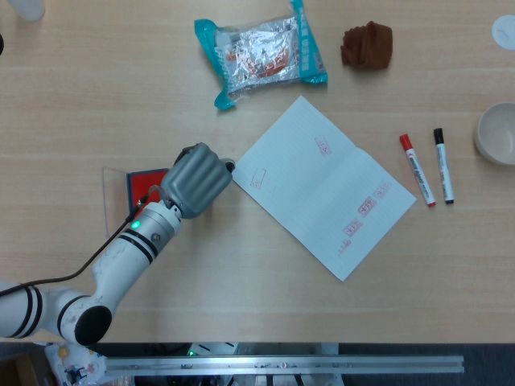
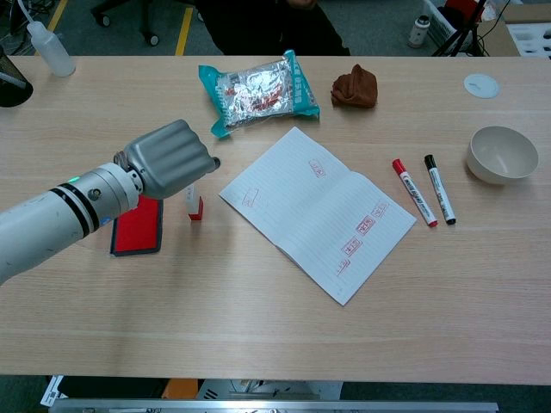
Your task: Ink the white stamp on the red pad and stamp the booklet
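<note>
While the left hand (image 2: 165,158) hangs clenched and empty at centre left, the stamp (image 2: 195,205) stands upright on the table just below it, between the pad (image 2: 138,229) and the booklet (image 2: 317,209). Opening the fingers first, then descending straight over the stamp, should avoid toppling it.

Office or lab, wooden desk (image 2: 258,335), rolling chair bases (image 2: 120,13), taped floor

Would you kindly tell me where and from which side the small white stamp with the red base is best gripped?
Grip the small white stamp by its white upper body, coming from above: it stands upright on the table between the red ink pad and the open lined booklet, top clear, red inking base down.
</note>
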Motion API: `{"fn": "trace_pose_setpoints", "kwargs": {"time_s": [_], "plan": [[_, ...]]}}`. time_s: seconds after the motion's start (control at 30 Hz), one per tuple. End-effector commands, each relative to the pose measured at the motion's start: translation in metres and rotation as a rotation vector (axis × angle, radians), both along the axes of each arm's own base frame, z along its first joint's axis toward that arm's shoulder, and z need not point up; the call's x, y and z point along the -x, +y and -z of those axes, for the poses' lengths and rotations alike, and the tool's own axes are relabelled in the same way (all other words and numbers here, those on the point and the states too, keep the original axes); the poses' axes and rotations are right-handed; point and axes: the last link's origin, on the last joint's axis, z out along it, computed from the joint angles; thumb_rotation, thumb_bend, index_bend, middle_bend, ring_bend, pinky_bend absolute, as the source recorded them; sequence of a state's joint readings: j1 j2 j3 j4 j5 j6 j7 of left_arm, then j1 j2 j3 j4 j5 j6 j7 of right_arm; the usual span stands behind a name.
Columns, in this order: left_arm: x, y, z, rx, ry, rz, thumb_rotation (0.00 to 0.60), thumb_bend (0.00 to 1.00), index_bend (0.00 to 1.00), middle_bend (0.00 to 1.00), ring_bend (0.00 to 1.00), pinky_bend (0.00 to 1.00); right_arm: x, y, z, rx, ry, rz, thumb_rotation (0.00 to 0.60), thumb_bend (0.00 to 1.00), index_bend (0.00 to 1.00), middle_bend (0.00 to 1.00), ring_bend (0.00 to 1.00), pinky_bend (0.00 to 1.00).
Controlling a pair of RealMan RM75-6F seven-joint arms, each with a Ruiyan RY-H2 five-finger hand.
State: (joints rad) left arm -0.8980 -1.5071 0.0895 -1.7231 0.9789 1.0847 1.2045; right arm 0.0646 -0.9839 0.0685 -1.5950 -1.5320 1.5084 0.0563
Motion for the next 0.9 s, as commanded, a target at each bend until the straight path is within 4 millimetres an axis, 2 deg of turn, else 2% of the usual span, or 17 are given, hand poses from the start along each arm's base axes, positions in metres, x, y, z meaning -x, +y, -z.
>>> {"fn": "trace_pose_setpoints", "kwargs": {"time_s": [0.03, 0.23, 0.33, 0.43, 0.7, 0.9], "plan": [[-0.001, 0.002, -0.023, -0.015, -0.102, -0.063, 0.6, 0.27, 0.29, 0.85, 0.93, 1.0, -0.002, -0.002, -0.003, 0.002, 0.007, -0.007, 0.6, 0.2, 0.24, 0.36, 0.29, 0.3], [0.015, 0.01, -0.059, -0.058, -0.321, -0.22, 0.6, 0.27, 0.27, 0.71, 0.75, 1.0, -0.005, -0.009, -0.008, -0.01, 0.028, -0.004, 0.6, 0.2, 0.24, 0.36, 0.29, 0.3], [0.033, 0.017, -0.079, -0.124, -0.456, -0.304, 0.6, 0.27, 0.27, 0.64, 0.67, 1.0, -0.005, -0.012, -0.011, -0.007, 0.034, 0.006, 0.6, 0.2, 0.24, 0.36, 0.29, 0.3], [0.056, 0.019, -0.097, -0.204, -0.566, -0.365, 0.6, 0.27, 0.27, 0.59, 0.63, 0.97, -0.002, -0.013, -0.013, -0.004, 0.036, 0.022, 0.6, 0.2, 0.24, 0.36, 0.29, 0.3], [0.122, 0.0, -0.135, -0.392, -0.698, -0.489, 0.6, 0.27, 0.27, 0.45, 0.48, 0.76, 0.0, -0.017, -0.012, 0.001, 0.052, 0.018, 0.6, 0.2, 0.24, 0.36, 0.29, 0.3], [0.159, -0.024, -0.159, -0.483, -0.721, -0.55, 0.6, 0.27, 0.27, 0.42, 0.44, 0.67, -0.005, -0.019, -0.006, -0.016, 0.064, -0.012, 0.6, 0.2, 0.24, 0.36, 0.29, 0.3]]}}
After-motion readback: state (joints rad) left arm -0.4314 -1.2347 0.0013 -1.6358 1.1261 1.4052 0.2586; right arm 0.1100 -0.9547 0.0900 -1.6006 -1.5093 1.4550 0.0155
